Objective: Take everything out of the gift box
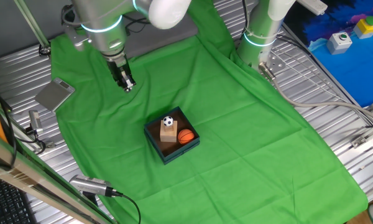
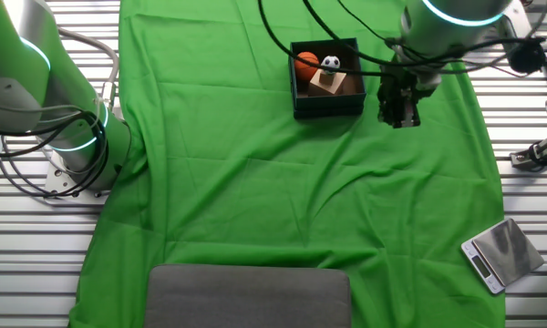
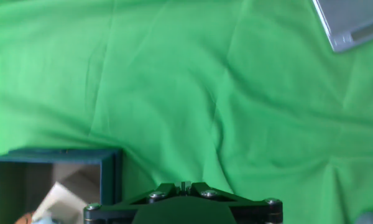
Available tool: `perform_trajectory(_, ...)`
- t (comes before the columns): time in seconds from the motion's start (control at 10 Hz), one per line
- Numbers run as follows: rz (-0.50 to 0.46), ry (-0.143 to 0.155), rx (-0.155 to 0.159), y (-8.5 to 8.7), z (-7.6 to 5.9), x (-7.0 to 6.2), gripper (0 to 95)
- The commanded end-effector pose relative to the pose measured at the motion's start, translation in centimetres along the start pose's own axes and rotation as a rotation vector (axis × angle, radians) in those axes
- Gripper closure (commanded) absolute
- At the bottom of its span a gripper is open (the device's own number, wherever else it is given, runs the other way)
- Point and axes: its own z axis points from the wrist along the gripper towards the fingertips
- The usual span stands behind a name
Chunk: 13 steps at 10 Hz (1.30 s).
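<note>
Two fixed cams high up, opposite sides of the table (image 1: 336, 81), both angled down, both catching the gift box (image 1: 171, 136) on the green cloth (image 1: 236, 137). Hand cam looks straight down, close, box at its lower-left edge.

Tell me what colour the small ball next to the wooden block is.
Orange: the basketball beside the wooden block, clearest in one fixed view.

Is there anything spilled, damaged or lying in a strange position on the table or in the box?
Nothing stands out. The gift box sits flat on the green cloth, with the soccer ball, wooden block and basketball all inside. Only the cloth is wrinkled.
</note>
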Motion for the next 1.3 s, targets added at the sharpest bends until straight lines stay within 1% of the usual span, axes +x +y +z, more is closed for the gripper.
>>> perform_trajectory(0.1, -0.001, 0.007, 0.001, 1.2, 0.7, -0.4, 95.0)
perform_trajectory(0.2, -0.016, 0.01, 0.002, 1.8, 0.9, -0.5, 95.0)
perform_trajectory(0.3, -0.035, 0.012, 0.01, 2.5, 1.1, -0.5, 95.0)
perform_trajectory(0.5, -0.058, 0.017, 0.014, 3.4, 1.4, -0.4, 95.0)
perform_trajectory(0.7, -0.081, 0.016, 0.011, 3.5, 1.4, -0.4, 95.0)
perform_trajectory(0.8, -0.111, 0.015, 0.004, 3.5, 1.4, -0.4, 95.0)
perform_trajectory(0.9, -0.15, 0.025, -0.012, 3.5, 1.4, -0.4, 95.0)
perform_trajectory(1.0, -0.227, 0.035, -0.039, 3.5, 1.4, -0.4, 95.0)
perform_trajectory(1.1, -0.268, 0.039, -0.044, 3.5, 1.4, -0.4, 95.0)
perform_trajectory(1.2, -0.314, 0.05, -0.047, 3.5, 1.4, -0.4, 95.0)
perform_trajectory(1.3, -0.347, 0.053, -0.054, 3.5, 1.4, -0.4, 95.0)
